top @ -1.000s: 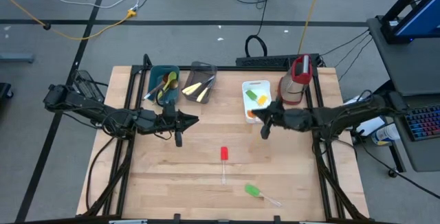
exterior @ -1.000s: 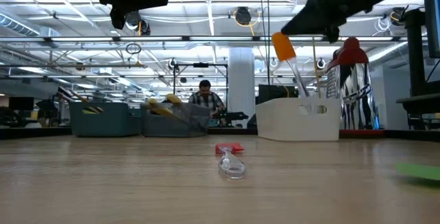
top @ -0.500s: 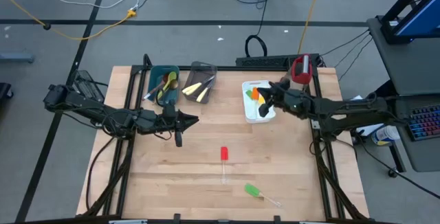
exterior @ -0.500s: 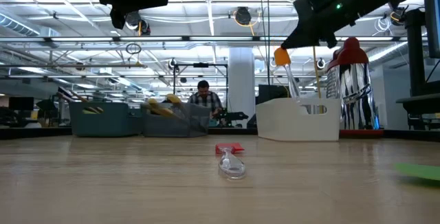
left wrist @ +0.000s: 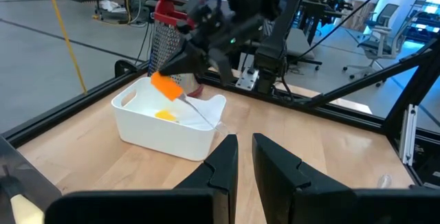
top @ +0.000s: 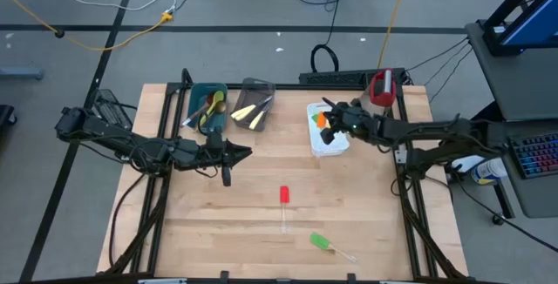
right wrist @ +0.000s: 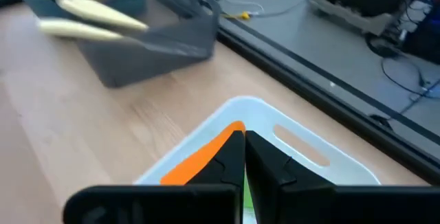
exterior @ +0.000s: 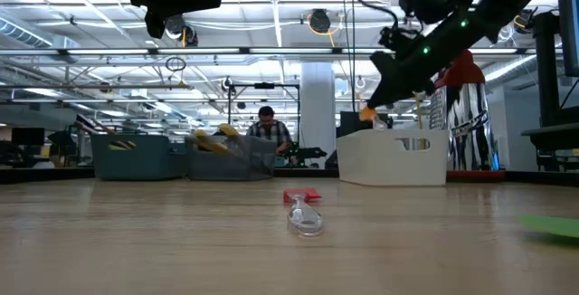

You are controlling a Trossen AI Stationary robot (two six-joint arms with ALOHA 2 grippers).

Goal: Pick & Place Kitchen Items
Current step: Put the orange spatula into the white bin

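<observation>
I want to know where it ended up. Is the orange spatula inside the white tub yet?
Partly in. The right gripper is shut on the orange spatula, holding it tilted over the white tub, its clear handle reaching down inside.

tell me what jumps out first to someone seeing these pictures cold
The right gripper, shut on an orange-headed spatula, holds it over the white tub at the table's far right. On the bare wood in the middle lie a red-headed spatula and, nearer the front edge, a green-headed one. The left gripper hangs idle over the left of the table, in front of the teal tub and grey tub.
</observation>
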